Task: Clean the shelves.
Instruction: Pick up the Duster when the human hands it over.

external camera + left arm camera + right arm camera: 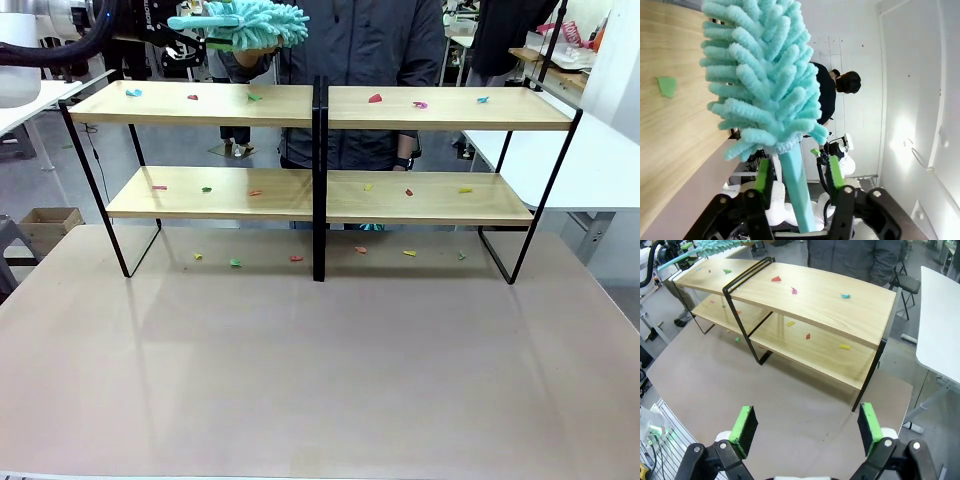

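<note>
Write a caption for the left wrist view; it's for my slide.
Teal duster, handle inside the closing left gripper, beside the shelves, where a green scrap lies.

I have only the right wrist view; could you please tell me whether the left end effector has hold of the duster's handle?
Observer: In the left wrist view the handle of the duster runs between the fingers of the left end effector, with a gap showing on each side; I cannot tell whether it grips.
Operator: Thank you. How many scraps lie on the left half of the lower board?
Observer: The front view shows three scraps on that half of the shelves: red, green and orange.
</note>
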`<state>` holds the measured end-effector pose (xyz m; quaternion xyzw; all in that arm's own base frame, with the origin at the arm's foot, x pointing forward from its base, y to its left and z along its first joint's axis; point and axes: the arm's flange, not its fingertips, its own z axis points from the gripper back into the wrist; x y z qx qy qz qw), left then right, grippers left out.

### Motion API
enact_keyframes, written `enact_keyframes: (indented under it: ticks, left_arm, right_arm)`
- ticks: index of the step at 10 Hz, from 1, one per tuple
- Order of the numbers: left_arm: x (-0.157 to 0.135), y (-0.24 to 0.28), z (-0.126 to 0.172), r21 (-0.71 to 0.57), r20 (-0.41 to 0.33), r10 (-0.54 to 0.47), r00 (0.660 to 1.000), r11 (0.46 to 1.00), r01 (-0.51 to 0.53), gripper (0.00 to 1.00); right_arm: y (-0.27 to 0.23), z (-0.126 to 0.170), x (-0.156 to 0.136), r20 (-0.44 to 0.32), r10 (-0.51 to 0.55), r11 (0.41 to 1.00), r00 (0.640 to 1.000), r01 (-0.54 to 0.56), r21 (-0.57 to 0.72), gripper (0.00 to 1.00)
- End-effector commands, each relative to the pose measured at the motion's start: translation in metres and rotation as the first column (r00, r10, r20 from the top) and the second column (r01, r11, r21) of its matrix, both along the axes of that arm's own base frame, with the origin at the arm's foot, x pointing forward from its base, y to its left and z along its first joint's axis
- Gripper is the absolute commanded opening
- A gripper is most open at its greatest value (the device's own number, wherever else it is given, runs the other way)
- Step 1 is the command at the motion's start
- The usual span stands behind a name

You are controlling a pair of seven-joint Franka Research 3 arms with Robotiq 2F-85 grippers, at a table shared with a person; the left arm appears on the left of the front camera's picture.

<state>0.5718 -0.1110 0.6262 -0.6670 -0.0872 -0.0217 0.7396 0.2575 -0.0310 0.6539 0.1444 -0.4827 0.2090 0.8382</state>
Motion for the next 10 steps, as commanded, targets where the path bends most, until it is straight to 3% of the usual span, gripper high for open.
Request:
enact_keyframes:
  ticks: [1, 2, 3, 7, 9, 10]
  left_arm:
    - [-0.008, 0.002, 0.005, -0.004, 0.026, -0.002, 1.000, 1.000, 0.003, 0.13]
    - [-0.007, 0.002, 0.005, 0.000, 0.026, 0.001, 1.000, 1.000, -0.001, 0.04]
    - [-0.007, 0.004, 0.004, 0.008, 0.027, 0.005, 1.000, 1.000, -0.005, 0.00]
    - [-0.010, 0.005, 0.003, 0.017, 0.034, 0.005, 0.999, 1.000, -0.006, 0.00]
    - [-0.042, 0.018, 0.020, 0.040, 0.090, -0.085, 0.992, 0.996, 0.082, 0.00]
    - [-0.079, 0.046, 0.035, 0.129, 0.178, -0.111, 0.978, 0.988, 0.088, 0.00]
  right_arm:
    - [0.000, 0.000, 0.000, 0.002, 0.002, 1.000, 1.000, -0.002, 0.002, 1.00]
    - [0.000, 0.000, 0.000, 0.002, 0.002, 1.000, 1.000, -0.002, 0.002, 1.00]
    - [0.000, 0.000, 0.000, 0.002, 0.002, 1.000, 1.000, -0.002, 0.002, 1.00]
    - [0.000, 0.000, 0.000, 0.002, 0.002, 1.000, 1.000, -0.002, 0.002, 1.00]
    - [0.000, 0.000, 0.000, 0.002, 0.002, 1.000, 1.000, -0.002, 0.002, 1.00]
    - [0.000, 0.000, 0.000, 0.002, 0.002, 1.000, 1.000, -0.002, 0.002, 1.00]
